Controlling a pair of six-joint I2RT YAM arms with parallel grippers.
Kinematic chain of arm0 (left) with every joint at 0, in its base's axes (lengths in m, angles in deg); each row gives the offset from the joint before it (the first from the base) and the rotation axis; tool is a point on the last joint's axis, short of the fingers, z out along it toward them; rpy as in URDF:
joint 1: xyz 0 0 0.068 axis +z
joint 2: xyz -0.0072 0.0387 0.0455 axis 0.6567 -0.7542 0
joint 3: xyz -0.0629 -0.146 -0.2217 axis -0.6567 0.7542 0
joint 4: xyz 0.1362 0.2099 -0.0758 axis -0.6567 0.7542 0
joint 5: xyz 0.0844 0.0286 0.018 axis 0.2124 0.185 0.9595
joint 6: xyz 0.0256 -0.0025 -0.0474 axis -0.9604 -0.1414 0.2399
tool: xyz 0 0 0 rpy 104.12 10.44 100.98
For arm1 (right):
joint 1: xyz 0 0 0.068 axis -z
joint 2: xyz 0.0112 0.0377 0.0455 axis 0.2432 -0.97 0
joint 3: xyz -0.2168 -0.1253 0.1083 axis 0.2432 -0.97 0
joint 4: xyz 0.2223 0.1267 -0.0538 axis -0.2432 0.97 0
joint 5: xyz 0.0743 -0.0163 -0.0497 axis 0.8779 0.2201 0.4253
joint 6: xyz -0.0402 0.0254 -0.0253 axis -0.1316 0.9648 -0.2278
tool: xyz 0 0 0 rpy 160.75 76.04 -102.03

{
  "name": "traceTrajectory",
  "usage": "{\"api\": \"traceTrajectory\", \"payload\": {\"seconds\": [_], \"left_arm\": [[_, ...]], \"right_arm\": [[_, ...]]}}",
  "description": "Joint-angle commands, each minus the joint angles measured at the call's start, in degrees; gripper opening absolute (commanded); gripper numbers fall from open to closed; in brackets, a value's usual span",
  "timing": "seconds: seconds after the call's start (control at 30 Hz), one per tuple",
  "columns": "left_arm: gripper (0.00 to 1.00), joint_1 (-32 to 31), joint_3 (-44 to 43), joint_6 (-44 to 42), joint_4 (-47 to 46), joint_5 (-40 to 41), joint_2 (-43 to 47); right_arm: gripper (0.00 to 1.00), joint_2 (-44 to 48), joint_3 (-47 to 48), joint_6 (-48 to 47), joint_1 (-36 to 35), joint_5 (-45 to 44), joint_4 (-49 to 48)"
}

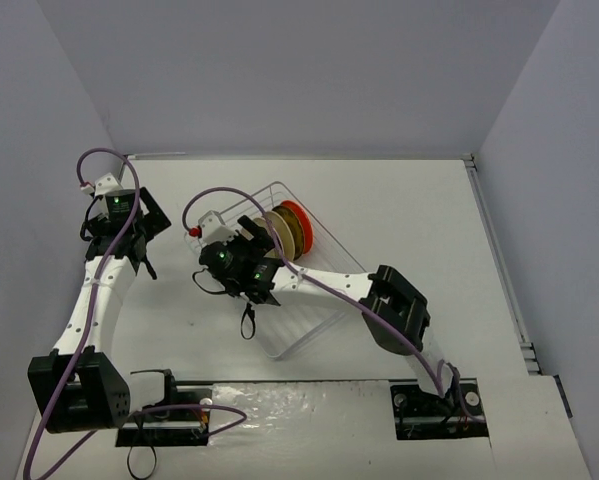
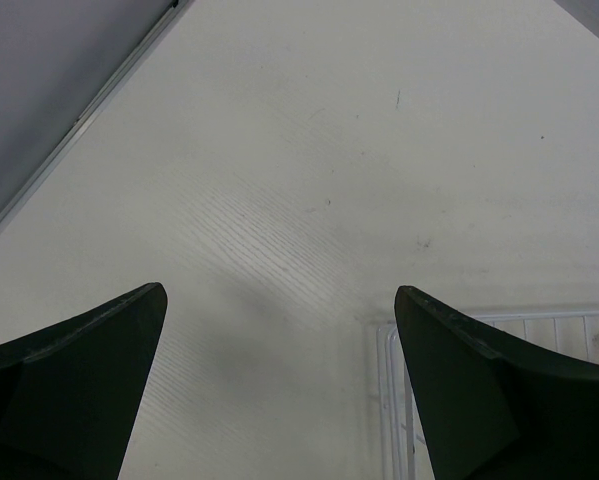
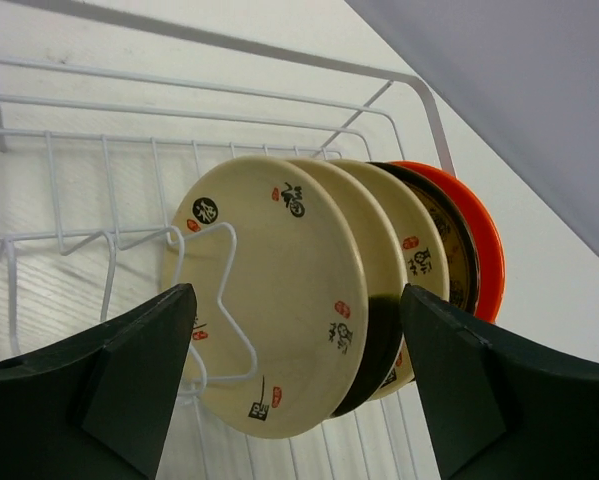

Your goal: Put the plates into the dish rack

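Observation:
The white wire dish rack (image 1: 314, 320) lies mid-table. Several plates stand upright in its row of prongs (image 1: 284, 232). In the right wrist view they read, front to back, as a cream plate (image 3: 279, 300) with small dark marks, two more cream ones (image 3: 419, 240), a mustard-brown one (image 3: 451, 240) and an orange-red one (image 3: 482, 250). My right gripper (image 3: 297, 300) is open and empty, just in front of the front cream plate and not touching it; from above it (image 1: 262, 252) hovers over the rack. My left gripper (image 2: 279, 295) is open and empty above bare table, left of the rack (image 1: 151, 222).
A rack corner (image 2: 394, 340) shows at the lower right of the left wrist view. Grey walls close the table at the back and both sides. The right arm's elbow (image 1: 399, 305) lies over the rack's right edge. Cables trail from both arms.

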Motion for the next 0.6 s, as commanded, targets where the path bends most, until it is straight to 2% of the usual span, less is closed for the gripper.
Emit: {"api": "traceTrajectory", "payload": {"seconds": [0.0, 0.07, 0.17, 0.23, 0.33, 0.5, 0.57], "left_arm": [[0.97, 0.25, -1.32, -0.01, -2.1, 0.16, 2.53], [0.97, 0.24, -1.32, -0.18, -2.23, -0.76, 2.63], [0.97, 0.25, -1.12, -0.01, -2.73, -0.64, 2.66], [0.97, 0.21, -0.71, 0.18, -3.15, -0.42, 2.61], [0.97, 0.26, -0.77, 0.31, -3.41, -0.52, 2.17], [0.97, 0.31, -0.07, 0.68, -4.35, 0.75, 2.54], [0.97, 0.47, 0.26, 0.88, -4.44, 1.47, 2.66]], "right_arm": [[0.83, 13.23, 1.19, 5.44, 5.49, 8.87, -2.72], [0.86, 17.74, -1.78, 9.68, 10.12, 14.93, -3.02], [0.94, 25.58, -10.85, 13.58, 18.23, 18.49, -6.65], [0.95, 30.19, -15.45, 15.82, 23.36, 21.2, -7.24], [0.98, 38.18, -23.43, 23.54, 34.04, 29.74, -8.28], [1.0, 46.62, -36.68, 32.65, 46.69, 28.57, -9.94], [1.0, 49.11, -41.42, 35.63, 51.25, 31.62, -11.75]]}}
